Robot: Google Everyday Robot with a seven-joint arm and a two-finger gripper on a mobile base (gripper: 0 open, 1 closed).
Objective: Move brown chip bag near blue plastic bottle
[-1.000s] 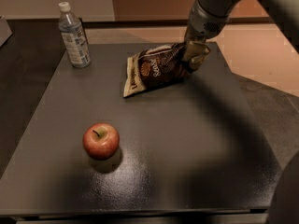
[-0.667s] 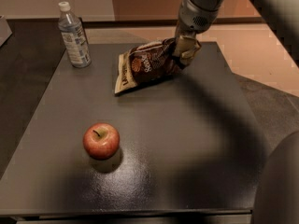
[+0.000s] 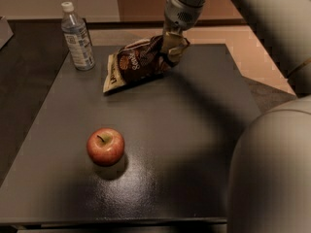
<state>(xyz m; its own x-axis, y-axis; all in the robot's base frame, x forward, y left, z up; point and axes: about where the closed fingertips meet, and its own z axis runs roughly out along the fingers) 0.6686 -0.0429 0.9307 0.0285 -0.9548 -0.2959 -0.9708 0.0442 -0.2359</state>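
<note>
The brown chip bag [image 3: 133, 64] lies tilted at the back of the dark table, its cream lower end resting on the surface and its right end lifted. My gripper [image 3: 171, 50] is shut on the bag's right end, reaching down from the arm at the top. The blue plastic bottle [image 3: 77, 37] stands upright at the table's back left, a short gap to the left of the bag's near end.
A red apple [image 3: 105, 146] sits at the front left of the dark table [image 3: 184, 144]. My arm's grey body [image 3: 272, 174] fills the right side of the view. The table's right edge meets a tan floor.
My gripper has dragged the chip bag to the left, toward the bottle. The bottle and the apple have not moved.
</note>
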